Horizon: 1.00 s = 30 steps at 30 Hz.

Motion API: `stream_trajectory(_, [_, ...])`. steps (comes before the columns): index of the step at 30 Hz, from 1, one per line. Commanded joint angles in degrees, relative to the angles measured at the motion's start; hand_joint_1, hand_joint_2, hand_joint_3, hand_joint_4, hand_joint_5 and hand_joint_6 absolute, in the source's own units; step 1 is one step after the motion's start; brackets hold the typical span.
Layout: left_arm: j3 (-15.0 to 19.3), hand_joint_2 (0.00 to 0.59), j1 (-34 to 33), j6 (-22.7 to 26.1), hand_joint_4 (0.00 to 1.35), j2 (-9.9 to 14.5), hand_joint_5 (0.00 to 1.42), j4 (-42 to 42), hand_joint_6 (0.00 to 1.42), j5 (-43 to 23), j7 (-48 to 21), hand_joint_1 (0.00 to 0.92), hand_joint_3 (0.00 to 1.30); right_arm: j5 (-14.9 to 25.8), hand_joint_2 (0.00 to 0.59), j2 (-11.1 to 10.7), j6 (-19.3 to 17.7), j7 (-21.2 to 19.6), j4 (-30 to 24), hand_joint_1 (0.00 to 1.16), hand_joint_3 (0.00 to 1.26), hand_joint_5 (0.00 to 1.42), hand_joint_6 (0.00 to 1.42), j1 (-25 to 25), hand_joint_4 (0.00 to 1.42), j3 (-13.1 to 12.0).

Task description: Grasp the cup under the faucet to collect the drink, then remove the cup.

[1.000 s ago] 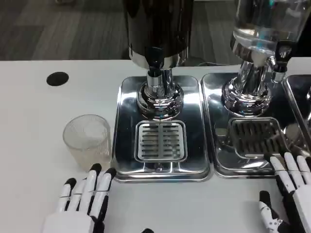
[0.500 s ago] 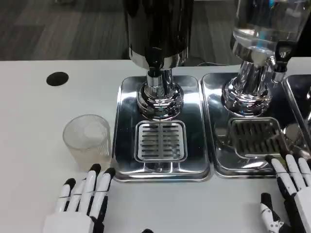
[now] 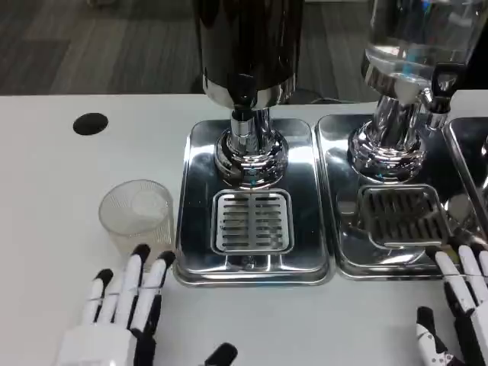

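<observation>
Both robot hands are at the bottom of the view: left robot hand (image 3: 114, 316) lying wide open just below the cup (image 3: 137, 215), right robot hand (image 3: 461, 313) also spread, holding nothing.

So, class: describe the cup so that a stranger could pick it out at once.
Start at the dark drink dispenser standing on its steel drip tray. Look just left of that tray, on the white table: the clear ribbed plastic cup stands upright there, just beyond the left hand. It is the only see-through, non-metal vessel standing directly on the table.
</observation>
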Motion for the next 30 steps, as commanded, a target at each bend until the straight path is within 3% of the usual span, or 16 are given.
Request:
stream_trajectory(1, [2.50, 0.091, -0.52, -1.87, 0.00, 0.14, 0.12, -3.88, 0.05, -2.31, 0.11, 0.000, 0.08, 1.04, 0.498, 0.21, -0.46, 0.16, -0.65, 0.17, 0.10, 0.00, 0.00, 0.40, 0.00, -0.70])
stream_trajectory(9, [9.52, 0.057, -3.40, -0.43, 0.00, -0.52, 0.10, -9.70, 0.04, -7.95, -6.32, 0.000, 0.08, 1.91, 0.496, 0.22, -1.23, 0.06, 0.73, 0.17, 0.10, 0.00, 0.00, 0.27, 0.00, -0.55])
stream_trajectory(18, [15.73, 0.041, -10.83, 5.54, 0.00, 0.28, 0.10, -10.15, 0.04, -10.38, -17.15, 0.000, 0.10, 2.04, 0.494, 0.28, -1.52, 0.80, 0.70, 0.17, 0.10, 0.00, 0.00, 0.38, 0.00, -0.22])
stream_trajectory(22, [15.53, 0.035, -14.80, 7.83, 0.00, 1.44, 0.10, -8.08, 0.05, -8.93, -21.09, 0.000, 0.11, 1.96, 0.494, 0.46, -1.70, 1.42, 1.79, 0.17, 0.10, 0.00, 0.00, -0.06, 0.00, 0.49])
stream_trajectory(30, [14.07, 0.031, -21.32, 13.60, 0.00, 0.83, 0.10, -3.61, 0.05, -11.21, -29.81, 0.000, 0.12, 2.63, 0.495, 0.53, -2.38, 2.67, 2.14, 0.17, 0.09, 0.00, 0.04, -0.51, 0.00, 0.94])
